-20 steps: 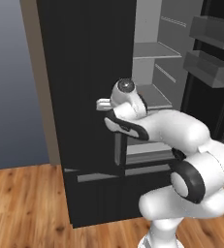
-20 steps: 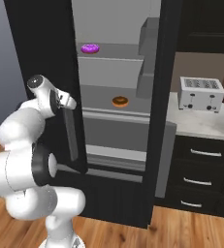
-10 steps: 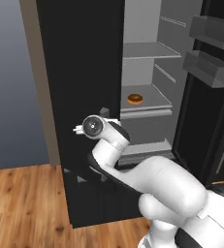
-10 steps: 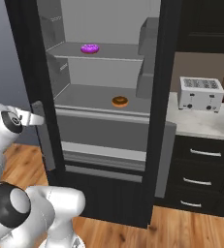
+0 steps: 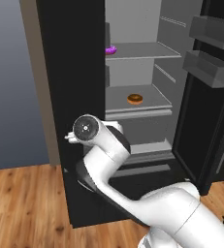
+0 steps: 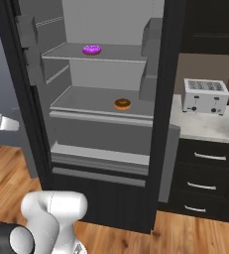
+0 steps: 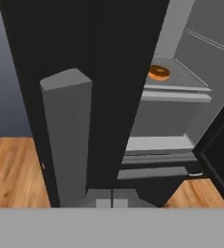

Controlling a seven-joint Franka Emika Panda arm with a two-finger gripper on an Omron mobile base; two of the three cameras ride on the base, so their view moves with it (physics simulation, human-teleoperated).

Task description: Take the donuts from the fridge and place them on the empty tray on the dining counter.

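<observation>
Inside the tall black French-door fridge [image 6: 165,114], both doors swung wide, the purple-iced ring donut [image 6: 91,49] is seen on the upper grey shelf [image 6: 121,53], mid-front edge; the orange-brown glazed donut [image 6: 122,103] lies on the shelf below. Just beside the grey bar handle [image 7: 67,140], the gripper [image 7: 112,203] is pressed together, apparently pinching nothing.

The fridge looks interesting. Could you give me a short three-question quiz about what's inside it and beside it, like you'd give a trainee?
1. True or false: the purple donut sits on a higher shelf than the orange donut.
2. Which appliance stands on the counter beside the fridge? A kettle, B toaster, C microwave.
3. Fill in: both fridge doors are ____.

Key: 1 true; 2 B, the toaster; 3 open.
</observation>
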